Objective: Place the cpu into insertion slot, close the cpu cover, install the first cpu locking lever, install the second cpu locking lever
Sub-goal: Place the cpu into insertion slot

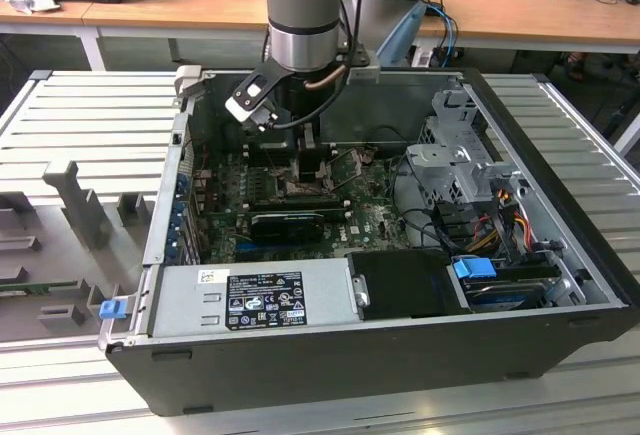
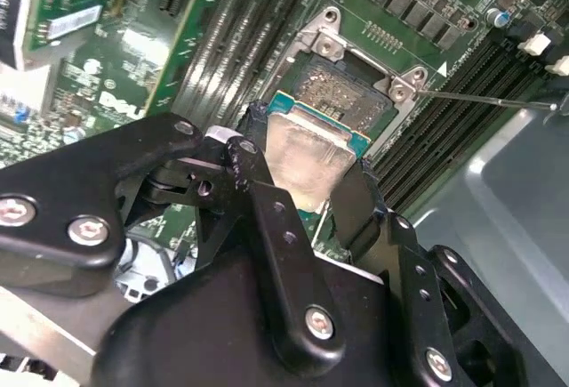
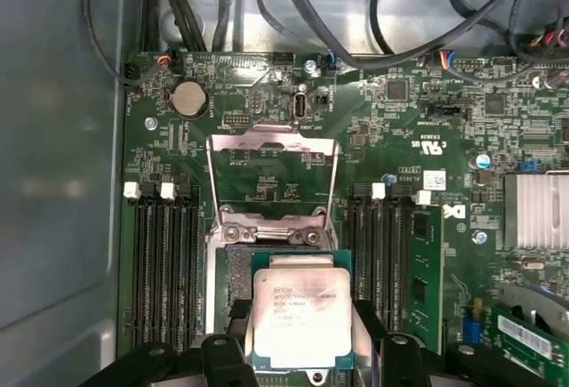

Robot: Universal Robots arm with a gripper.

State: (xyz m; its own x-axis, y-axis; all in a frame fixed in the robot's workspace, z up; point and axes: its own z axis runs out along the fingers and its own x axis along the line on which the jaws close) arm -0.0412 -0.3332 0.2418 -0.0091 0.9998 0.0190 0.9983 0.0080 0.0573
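My hand (image 2: pixel 302 187) is clamped on the edges of the small flat square silver-grey chip (image 3: pixel 300 316), which hangs partly over the square dark-rimmed socket (image 2: pixel 342 89), with the thin grey hinged metal cover frame (image 3: pixel 273 178) open beyond it. I judge the danger is misalignment: lowered skewed or off-centre, the chip could ride the socket rim or crush its contacts, and a slipping grip would drop it crooked.
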